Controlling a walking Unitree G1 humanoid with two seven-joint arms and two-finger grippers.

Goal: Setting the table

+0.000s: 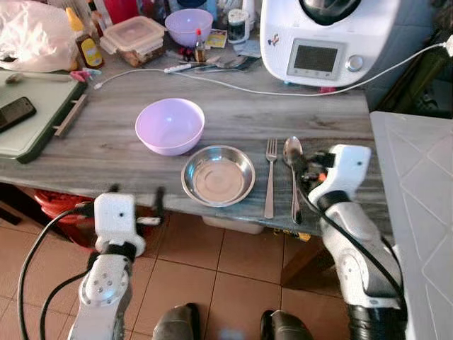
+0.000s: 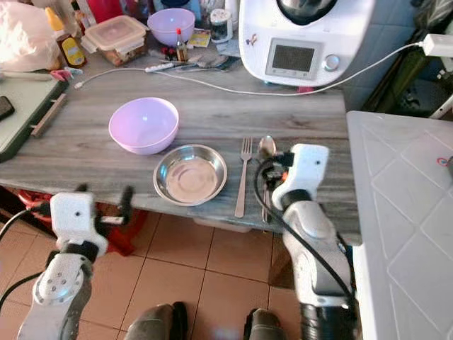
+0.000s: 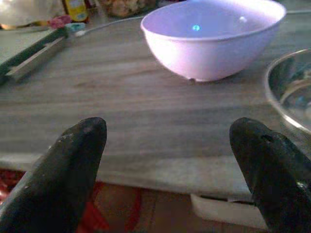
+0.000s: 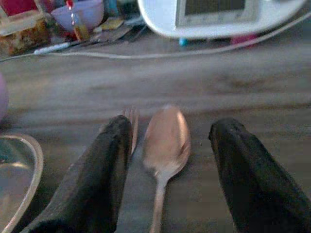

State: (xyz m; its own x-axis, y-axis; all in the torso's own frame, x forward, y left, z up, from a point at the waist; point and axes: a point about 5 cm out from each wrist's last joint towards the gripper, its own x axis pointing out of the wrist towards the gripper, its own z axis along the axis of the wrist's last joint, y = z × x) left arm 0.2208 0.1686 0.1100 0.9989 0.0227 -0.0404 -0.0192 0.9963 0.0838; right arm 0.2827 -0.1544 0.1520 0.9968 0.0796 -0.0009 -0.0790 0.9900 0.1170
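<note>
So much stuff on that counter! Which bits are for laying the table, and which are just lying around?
For the table setting:
- lilac bowl
- steel dish
- fork
- spoon, below the open right claw fingers

Just lying about:
- white kitchen machine
- white cable
- phone
- lidded food box

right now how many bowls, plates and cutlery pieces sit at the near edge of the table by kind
lilac plastic bowl: 1
round steel plate: 1
steel fork: 1
steel spoon: 1, below the open fingers of the right tool
total: 4
</note>
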